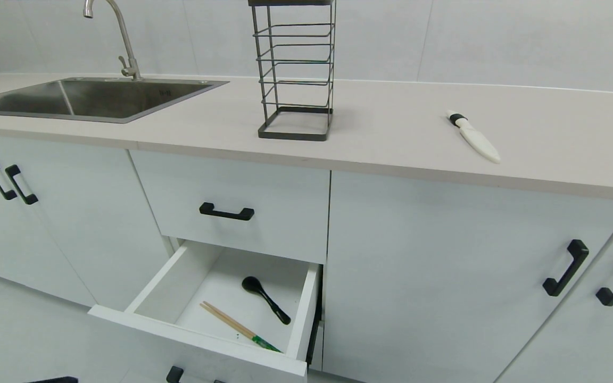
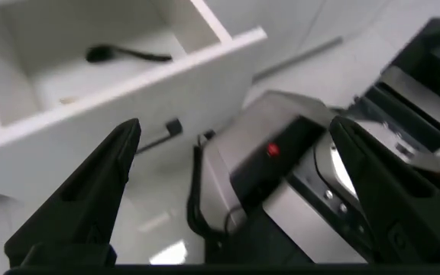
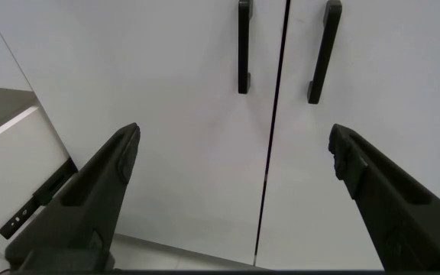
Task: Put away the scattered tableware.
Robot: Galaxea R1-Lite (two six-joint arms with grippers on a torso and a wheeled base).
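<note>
A white knife with a black band (image 1: 472, 135) lies on the counter (image 1: 391, 138) at the right. Below the counter a lower drawer (image 1: 200, 330) stands pulled out; inside it lie a black spoon (image 1: 265, 299) and a pair of wooden chopsticks with green ends (image 1: 238, 327). The black spoon (image 2: 124, 54) also shows in the left wrist view, inside the drawer (image 2: 128, 84). My left gripper (image 2: 235, 183) hangs open and empty low in front of the drawer. My right gripper (image 3: 235, 191) is open and empty, facing white cabinet doors (image 3: 205, 153) with black handles.
A black wire rack (image 1: 296, 74) stands on the counter's middle. A steel sink (image 1: 88, 98) with a faucet (image 1: 120, 37) is at the left. A shut drawer with a black handle (image 1: 226, 213) sits above the open one. Cabinet doors with black handles (image 1: 567, 268) flank both sides.
</note>
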